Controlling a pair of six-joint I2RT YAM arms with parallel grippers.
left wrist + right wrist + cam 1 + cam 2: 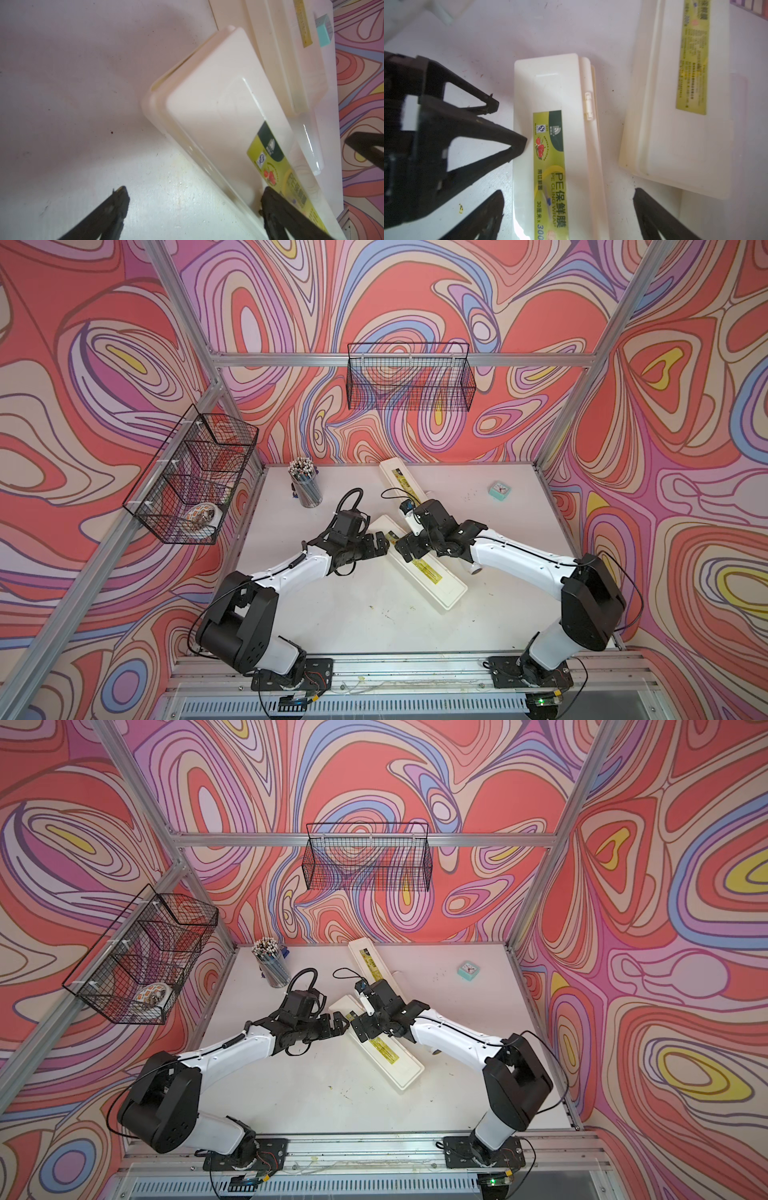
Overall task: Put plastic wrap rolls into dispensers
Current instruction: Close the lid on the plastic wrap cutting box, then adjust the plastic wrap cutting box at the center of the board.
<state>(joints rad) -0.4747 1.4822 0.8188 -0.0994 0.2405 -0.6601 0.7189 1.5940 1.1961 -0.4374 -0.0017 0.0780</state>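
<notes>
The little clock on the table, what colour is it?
Mint-green clock, white face; best in a top view.

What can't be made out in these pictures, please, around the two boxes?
Inside the near box: lid shut in both wrist views.
Its middle: covered by the left gripper and right gripper in both top views.
A whitish round end: the right arm hides the rest; perhaps a roll.
Label on the far box: blurred in the right wrist view.
Face of the clock: too small in both top views.
</notes>
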